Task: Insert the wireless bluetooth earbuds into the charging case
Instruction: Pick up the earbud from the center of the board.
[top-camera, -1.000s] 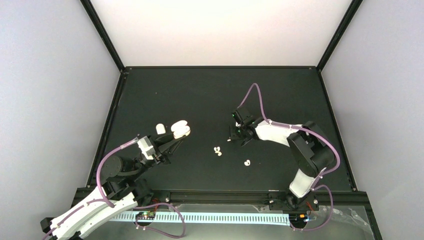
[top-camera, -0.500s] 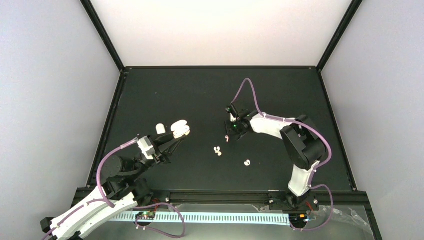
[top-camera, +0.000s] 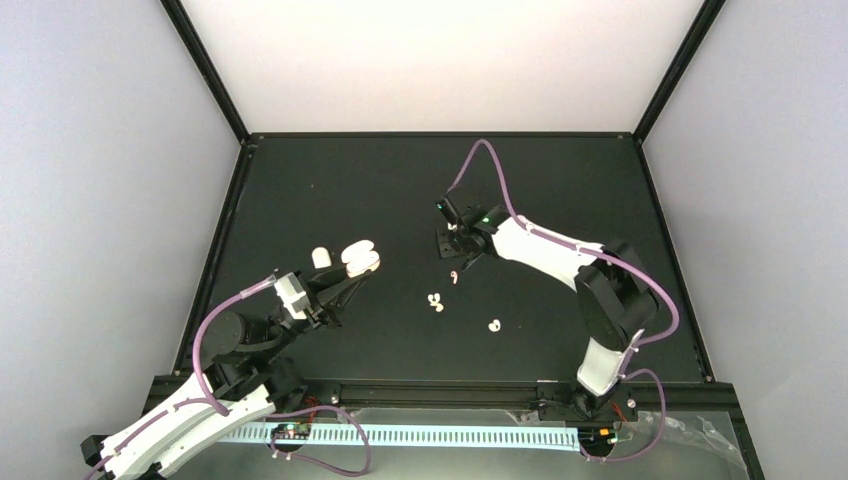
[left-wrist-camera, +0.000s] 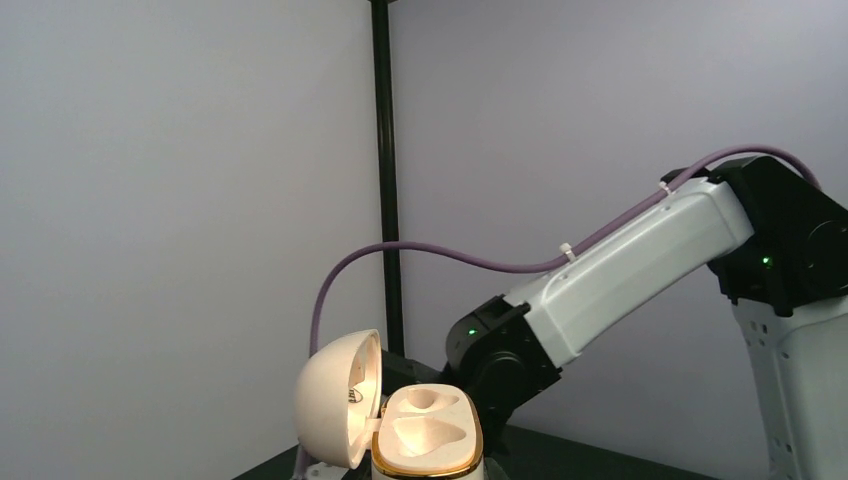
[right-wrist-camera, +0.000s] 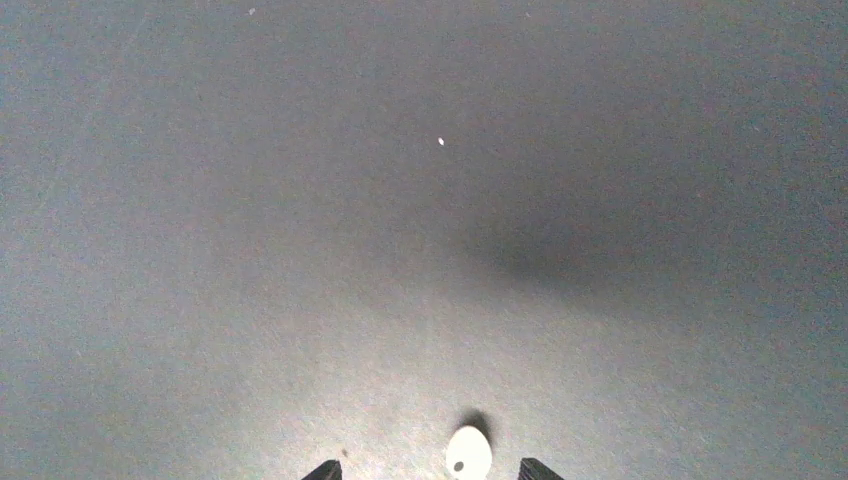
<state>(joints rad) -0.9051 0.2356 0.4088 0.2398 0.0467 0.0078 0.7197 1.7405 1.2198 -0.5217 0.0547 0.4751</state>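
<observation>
The charging case (top-camera: 360, 260) is cream-white and stands at the left of the black mat with its lid open. My left gripper (top-camera: 345, 280) is shut on it. In the left wrist view the case (left-wrist-camera: 428, 435) shows two bare cavities and a gold rim, with the lid (left-wrist-camera: 335, 412) swung left. My right gripper (top-camera: 453, 262) hovers open near the mat's middle. One small white earbud (right-wrist-camera: 468, 452) lies on the mat between its fingertips (right-wrist-camera: 325, 470), touching neither, and shows from above (top-camera: 455, 277). Two more earbuds (top-camera: 435, 301) lie together, and another (top-camera: 494, 325) lies alone.
A small rounded white object (top-camera: 321, 257) sits just left of the case. The right arm (left-wrist-camera: 620, 270) reaches across behind the case in the left wrist view. Black frame rails (top-camera: 440, 134) border the mat, with grey walls beyond.
My right gripper has opened and drawn back up and to the left, leaving one earbud on the mat. The left arm and the case have not moved.
</observation>
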